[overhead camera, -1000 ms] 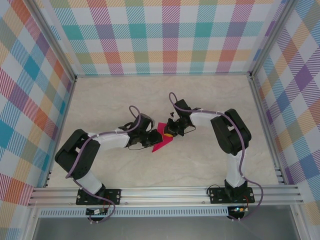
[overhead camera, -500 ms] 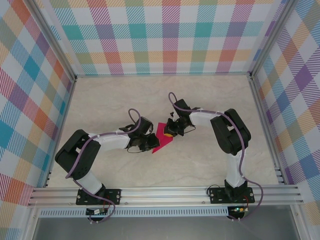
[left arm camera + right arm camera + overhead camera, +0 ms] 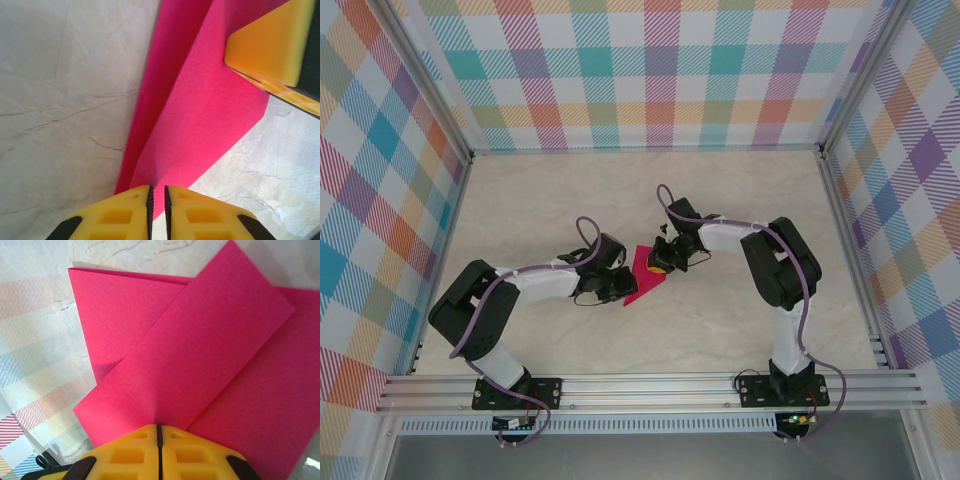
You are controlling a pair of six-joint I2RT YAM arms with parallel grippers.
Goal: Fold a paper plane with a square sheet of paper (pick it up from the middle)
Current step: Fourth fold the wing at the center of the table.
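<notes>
Yellow fingers of the right gripper are pressed together with no gap. Their tips touch a magenta-pink sheet of thin paper folded into overlapping flaps, and whether any layer is nipped between them cannot be told. A long rectangular flap runs away from those tips on a slant, lying over a wider layer that spreads to either side of them.

On the left gripper the yellow fingers stand nearly together with a thin slit between them. A narrow corner of the paper comes right up to that slit, but whether it is pinched there cannot be told. Beyond the left fingertips a long crease runs along the paper, and one right finger rests on the sheet at the far end.

From above, the paper lies flat on the pale marbled tabletop between the two sets of fingertips. Compared with a second ago, the left gripper has shifted slightly back toward its own arm's base, while the right gripper and the paper sit as they did.
</notes>
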